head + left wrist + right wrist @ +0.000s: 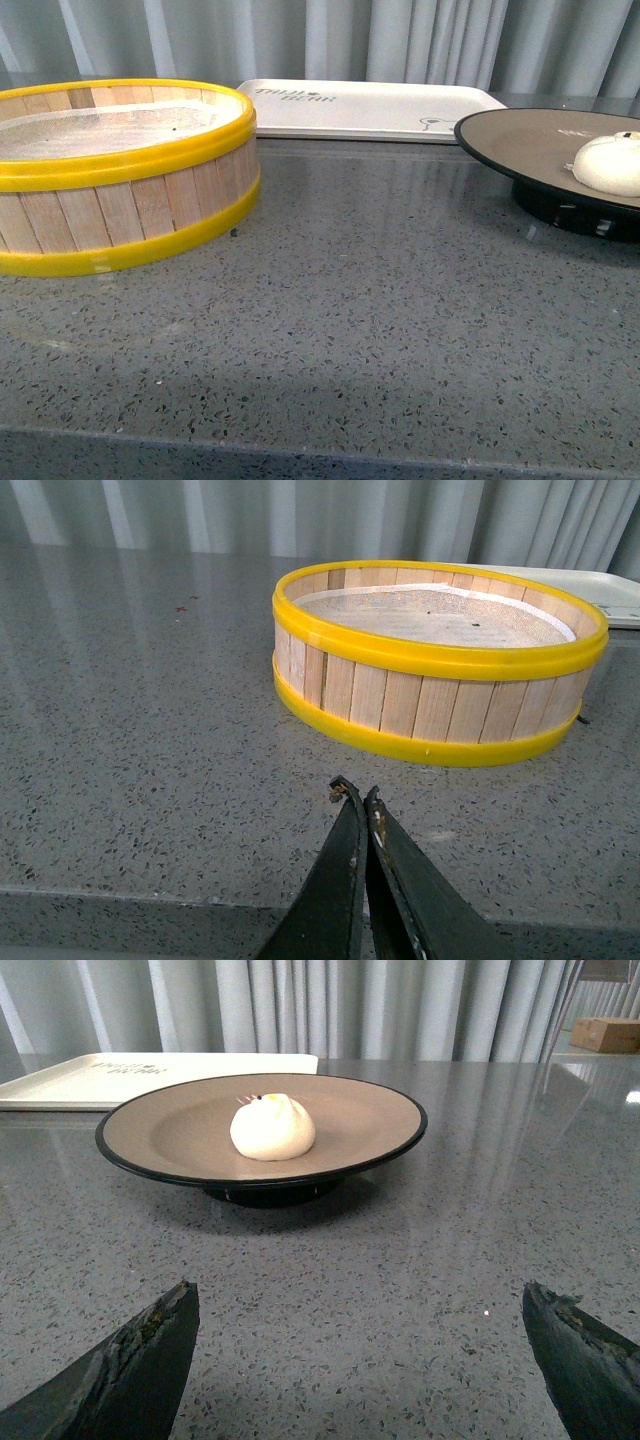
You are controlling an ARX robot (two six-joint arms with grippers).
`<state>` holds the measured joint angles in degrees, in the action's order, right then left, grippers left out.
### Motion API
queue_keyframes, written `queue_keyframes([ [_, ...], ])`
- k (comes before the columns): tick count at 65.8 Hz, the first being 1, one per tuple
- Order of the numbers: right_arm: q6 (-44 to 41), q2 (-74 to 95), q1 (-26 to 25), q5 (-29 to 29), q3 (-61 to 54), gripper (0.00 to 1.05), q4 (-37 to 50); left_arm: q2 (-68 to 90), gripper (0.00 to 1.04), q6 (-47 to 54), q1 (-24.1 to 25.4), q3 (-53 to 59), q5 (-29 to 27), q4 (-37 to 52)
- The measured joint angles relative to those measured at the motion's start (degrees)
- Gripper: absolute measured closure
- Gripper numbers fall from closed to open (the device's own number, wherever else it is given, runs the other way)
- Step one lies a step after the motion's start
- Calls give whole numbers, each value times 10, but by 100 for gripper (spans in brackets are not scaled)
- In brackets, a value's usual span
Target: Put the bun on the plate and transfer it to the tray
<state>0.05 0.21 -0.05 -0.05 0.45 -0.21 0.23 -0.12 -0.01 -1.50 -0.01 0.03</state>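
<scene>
The white pleated bun sits on the tan, black-rimmed plate at the right edge of the front view. In the right wrist view the bun rests near the middle of the plate. The cream tray lies at the back, empty; its corner shows in the right wrist view. My right gripper is open and empty, low over the counter, well short of the plate. My left gripper is shut and empty, in front of the steamer basket. Neither arm shows in the front view.
A yellow-rimmed wooden steamer basket stands at the left, empty; it also shows in the left wrist view. The grey speckled counter has its front edge near the bottom. Curtains hang behind. A cardboard box sits far off.
</scene>
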Motion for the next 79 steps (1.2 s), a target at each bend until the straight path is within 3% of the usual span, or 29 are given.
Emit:
queue_keyframes([
  [4, 0, 0, 0, 0, 0, 8, 0, 0, 101, 0, 0, 0, 0, 0],
  [10, 0, 0, 0, 0, 0, 8, 0, 0, 89, 0, 0, 0, 0, 0],
  [16, 0, 0, 0, 0, 0, 8, 0, 0, 73, 0, 0, 0, 0, 0],
  [30, 0, 0, 0, 0, 0, 8, 0, 0, 22, 0, 0, 0, 0, 0],
  [37, 0, 0, 0, 0, 0, 8, 0, 0, 6, 0, 0, 0, 0, 0],
  [45, -4, 3, 4, 17, 1, 8, -3, 0, 7, 0, 0, 0, 0, 0],
  [51, -69, 85, 42, 198, 32, 8, 9, 0, 7, 0, 0, 0, -1, 0],
  [54, -96, 133, 28, 223, 47, 8, 51, 0, 7, 0, 0, 0, 0, 0],
  [57, -104, 179, 2, 211, 64, 8, 97, 0, 7, 0, 0, 0, 1, 0],
  [66, -48, 334, -124, 82, 147, 8, 212, 0, 7, 0, 0, 0, 0, 0],
  [74, 84, 482, -219, -32, 239, 8, 224, 0, 7, 0, 0, 0, 0, 0],
  [79, 189, 555, -244, -82, 283, 8, 206, 0, 7, 0, 0, 0, 0, 0],
])
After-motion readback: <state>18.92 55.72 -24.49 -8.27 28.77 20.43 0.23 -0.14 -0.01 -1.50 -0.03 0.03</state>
